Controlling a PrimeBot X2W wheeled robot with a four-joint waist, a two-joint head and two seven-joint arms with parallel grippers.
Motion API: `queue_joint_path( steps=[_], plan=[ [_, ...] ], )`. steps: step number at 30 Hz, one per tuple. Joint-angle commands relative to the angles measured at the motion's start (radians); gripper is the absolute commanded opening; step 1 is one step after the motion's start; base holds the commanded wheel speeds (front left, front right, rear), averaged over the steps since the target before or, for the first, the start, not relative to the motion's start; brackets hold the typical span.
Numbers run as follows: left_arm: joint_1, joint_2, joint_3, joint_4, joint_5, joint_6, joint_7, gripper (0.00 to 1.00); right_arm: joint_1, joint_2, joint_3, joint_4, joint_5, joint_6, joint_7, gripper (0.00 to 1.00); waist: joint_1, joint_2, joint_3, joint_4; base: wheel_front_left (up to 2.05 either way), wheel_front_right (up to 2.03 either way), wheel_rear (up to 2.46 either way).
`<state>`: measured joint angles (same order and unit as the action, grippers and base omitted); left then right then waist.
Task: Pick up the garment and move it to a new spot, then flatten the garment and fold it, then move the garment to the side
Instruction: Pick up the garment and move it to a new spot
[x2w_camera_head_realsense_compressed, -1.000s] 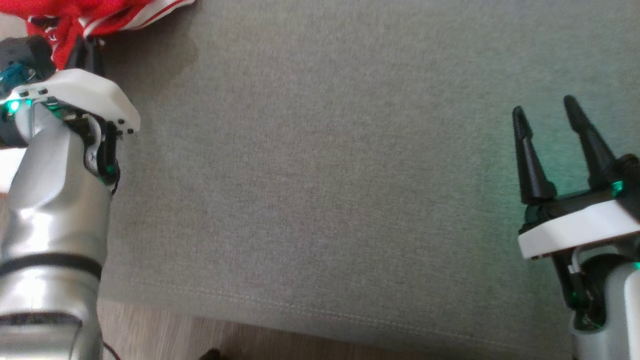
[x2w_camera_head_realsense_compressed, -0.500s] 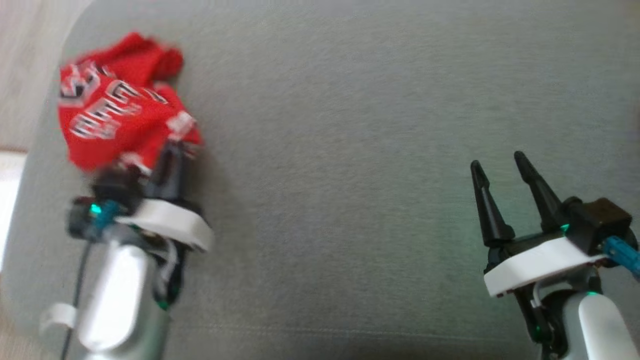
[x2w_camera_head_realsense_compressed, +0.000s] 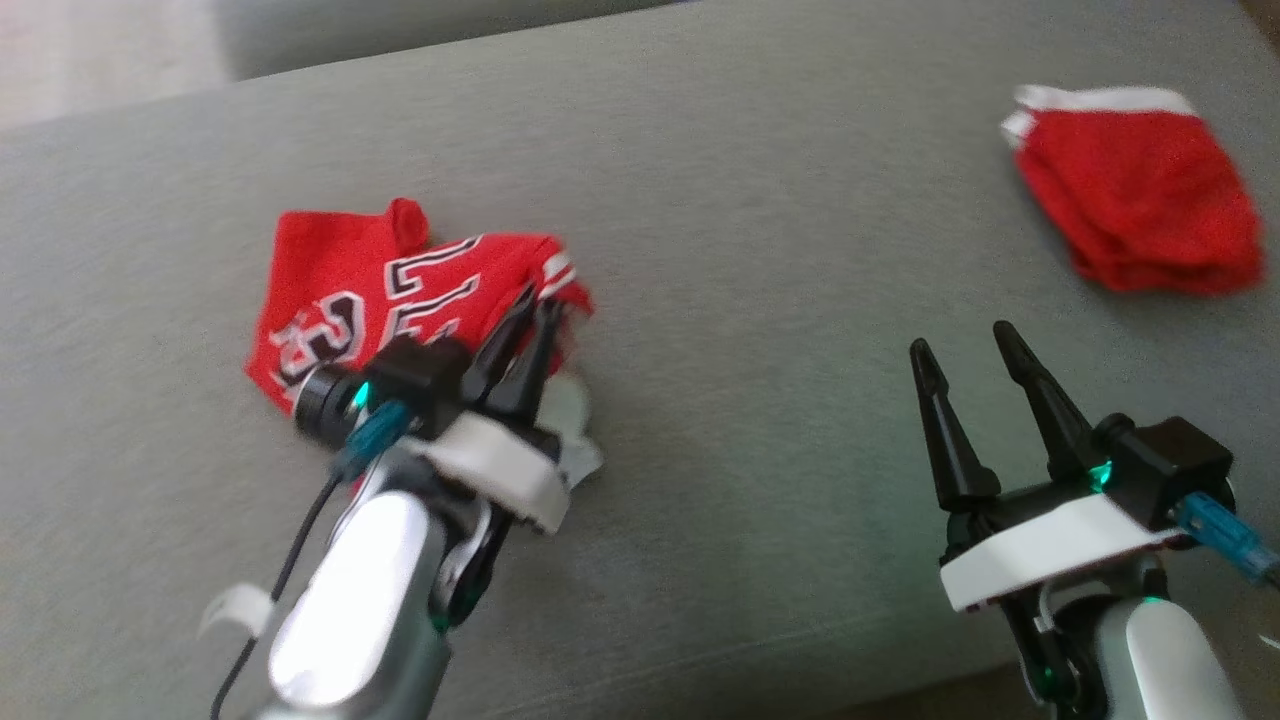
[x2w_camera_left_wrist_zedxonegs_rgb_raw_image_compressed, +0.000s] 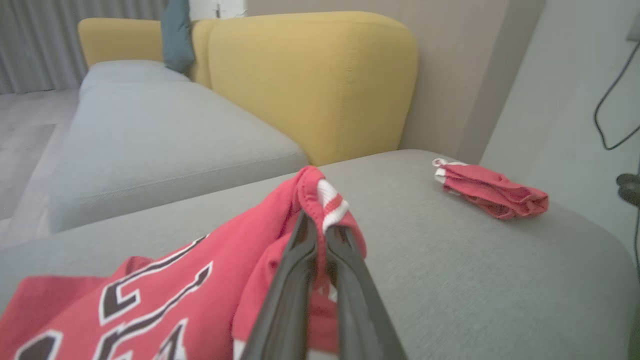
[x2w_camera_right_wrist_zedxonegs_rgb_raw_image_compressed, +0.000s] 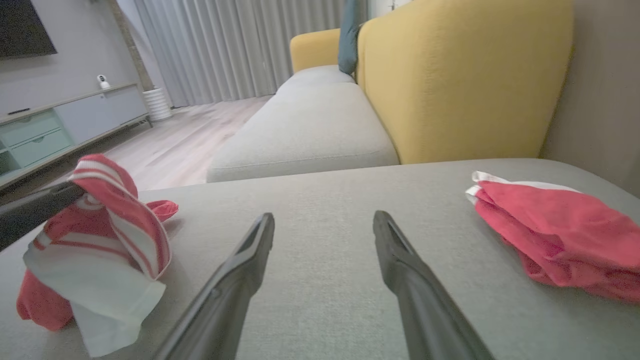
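Relocation step: head view has the left gripper (x2w_camera_head_realsense_compressed: 538, 305) clamped on a crumpled red jersey with black-and-white lettering (x2w_camera_head_realsense_compressed: 340, 300), left of centre on the grey fabric sofa seat (x2w_camera_head_realsense_compressed: 750, 300). Left wrist view: the grip sits at its striped edge. Right wrist view: right gripper (x2w_camera_right_wrist_zedxonegs_rgb_raw_image_compressed: 324, 217) spread apart, empty; flattening probably needs both.

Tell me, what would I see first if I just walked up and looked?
The red jersey with big black-and-white letters, bunched up on the left of the grey cushion, with the left claw shut on its striped edge. Next, a smaller red bundle lying far off at the right, beyond the open right claw. Behind it all stands a bright yellow backrest.
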<state>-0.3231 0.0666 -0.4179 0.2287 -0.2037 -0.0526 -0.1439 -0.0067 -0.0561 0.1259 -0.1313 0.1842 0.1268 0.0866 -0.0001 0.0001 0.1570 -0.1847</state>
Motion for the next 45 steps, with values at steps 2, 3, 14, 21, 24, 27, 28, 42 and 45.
queue_joint_path(
  steps=[2, 3, 14, 21, 24, 27, 28, 42, 45],
  plan=[
    [-0.084, -0.004, 0.003, -0.025, 0.010, 0.003, -0.008, 0.00, -0.015, 0.003, 0.020, -0.029, 0.008, 0.004, -0.017, 1.00, 0.0001, -0.0001, 0.032, -0.096, 0.00, 0.00, 0.00],
    [-0.096, -0.006, -0.008, -0.020, 0.010, 0.005, -0.011, 0.00, -0.014, 0.003, 0.019, -0.027, 0.012, 0.004, -0.021, 1.00, 0.0001, -0.0001, 0.042, -0.110, 0.00, 0.00, 0.00],
    [-0.149, -0.014, -0.092, 0.141, -0.008, 0.007, 0.007, 0.38, -0.028, 0.006, 0.019, 0.007, 0.047, 0.004, -0.071, 1.00, 0.0001, -0.0001, 0.114, -0.155, 0.00, 0.00, 0.00],
    [-0.121, -0.011, -0.138, 0.087, 0.021, 0.015, -0.054, 1.00, -0.034, 0.006, -0.002, 0.027, 0.031, 0.004, -0.085, 1.00, 0.0001, -0.0001, 0.082, -0.082, 0.00, 0.00, 0.00],
    [-0.076, -0.005, -0.121, 0.022, 0.012, 0.042, -0.080, 1.00, -0.037, 0.006, -0.006, 0.030, 0.013, 0.004, -0.090, 1.00, 0.0001, -0.0001, 0.058, -0.036, 0.00, 0.00, 0.00],
    [-0.034, 0.012, -0.078, -0.053, 0.006, 0.090, -0.098, 1.00, -0.036, 0.006, -0.021, 0.033, 0.003, 0.004, -0.090, 1.00, 0.0001, -0.0001, 0.033, 0.016, 0.00, 0.00, 0.00],
    [-0.018, 0.019, -0.058, -0.077, 0.002, 0.109, -0.103, 1.00, -0.035, 0.006, -0.024, 0.035, 0.000, 0.004, -0.087, 1.00, 0.0001, -0.0001, 0.027, 0.029, 0.00, 0.00, 0.00],
    [0.209, 0.160, 0.185, -0.160, -0.076, 0.238, -0.100, 1.00, 0.007, 0.006, -0.066, 0.010, -0.030, 0.004, -0.055, 1.00, 0.0001, -0.0001, -0.074, 0.172, 0.00, 0.00, 0.00],
    [0.233, 0.185, 0.193, -0.170, -0.079, 0.235, -0.085, 1.00, 0.021, 0.005, -0.063, 0.008, -0.030, 0.004, -0.047, 1.00, 0.0001, -0.0001, -0.093, 0.175, 0.00, 0.00, 0.00]
  ],
)
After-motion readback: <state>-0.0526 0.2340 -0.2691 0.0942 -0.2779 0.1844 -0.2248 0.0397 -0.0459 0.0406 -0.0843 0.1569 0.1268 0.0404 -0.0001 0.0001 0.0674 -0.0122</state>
